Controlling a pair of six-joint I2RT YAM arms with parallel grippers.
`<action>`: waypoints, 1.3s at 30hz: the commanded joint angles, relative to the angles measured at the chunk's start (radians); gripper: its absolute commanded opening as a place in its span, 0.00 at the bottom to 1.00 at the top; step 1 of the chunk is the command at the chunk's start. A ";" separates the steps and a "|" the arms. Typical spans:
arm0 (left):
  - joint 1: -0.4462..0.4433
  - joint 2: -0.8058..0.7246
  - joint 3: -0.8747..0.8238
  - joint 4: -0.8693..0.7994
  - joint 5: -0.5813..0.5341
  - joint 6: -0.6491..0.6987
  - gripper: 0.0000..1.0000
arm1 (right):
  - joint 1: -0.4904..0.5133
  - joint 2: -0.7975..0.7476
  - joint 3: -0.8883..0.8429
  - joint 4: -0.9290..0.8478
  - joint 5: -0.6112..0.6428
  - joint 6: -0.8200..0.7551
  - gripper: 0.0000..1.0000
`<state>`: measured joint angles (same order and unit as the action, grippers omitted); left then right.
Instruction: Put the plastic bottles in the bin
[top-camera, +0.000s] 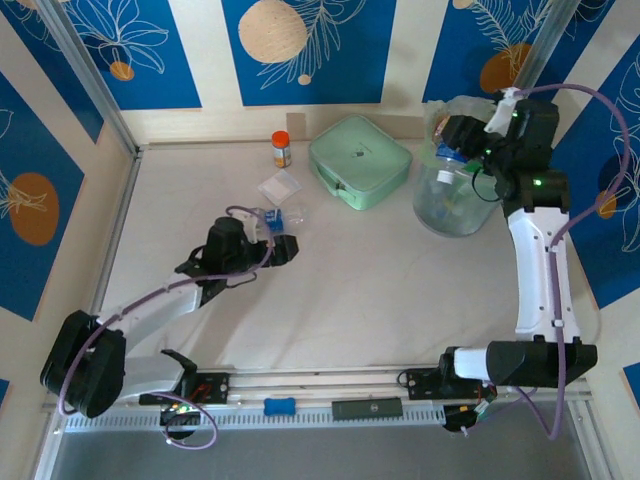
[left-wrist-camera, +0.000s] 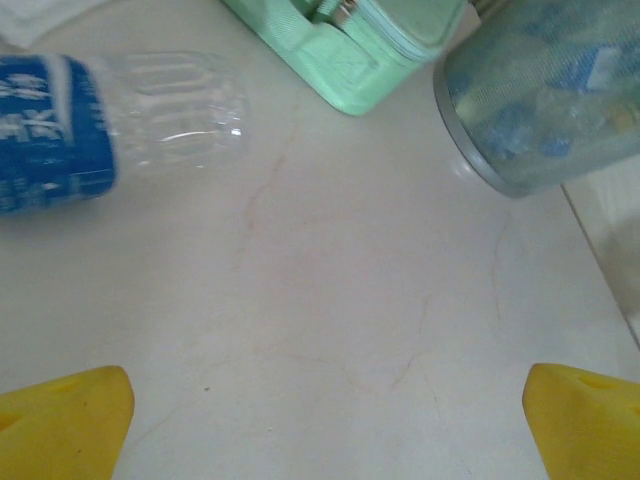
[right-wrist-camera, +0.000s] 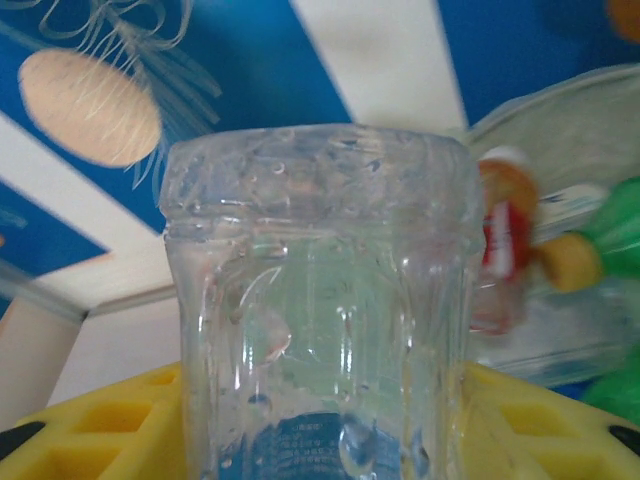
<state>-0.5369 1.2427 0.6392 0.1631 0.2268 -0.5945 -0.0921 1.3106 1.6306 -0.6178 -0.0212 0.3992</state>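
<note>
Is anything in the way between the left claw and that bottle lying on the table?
Nothing visible: only bare table separates the open left gripper from the bottle, which lies up-left of it.

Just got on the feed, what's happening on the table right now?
The right gripper is shut on a clear plastic bottle and holds it over the tall round translucent bin with the pale green liner, where other bottles already lie. The left gripper is open low over the table, with a clear blue-labelled bottle lying on its side ahead of it, not yet picked up.
</note>
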 joint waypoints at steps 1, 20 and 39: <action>-0.041 0.023 0.042 -0.032 -0.030 0.057 0.99 | -0.064 0.008 0.021 -0.006 0.085 -0.016 0.46; -0.055 0.028 0.019 -0.046 -0.055 0.053 0.99 | -0.165 0.427 0.513 -0.215 0.391 -0.158 0.47; -0.055 -0.004 -0.008 -0.075 -0.077 0.063 0.99 | -0.195 0.530 0.523 -0.381 0.277 -0.048 0.73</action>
<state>-0.5858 1.2587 0.6285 0.1104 0.1631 -0.5625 -0.2817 1.8332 2.1216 -0.9512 0.2840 0.3252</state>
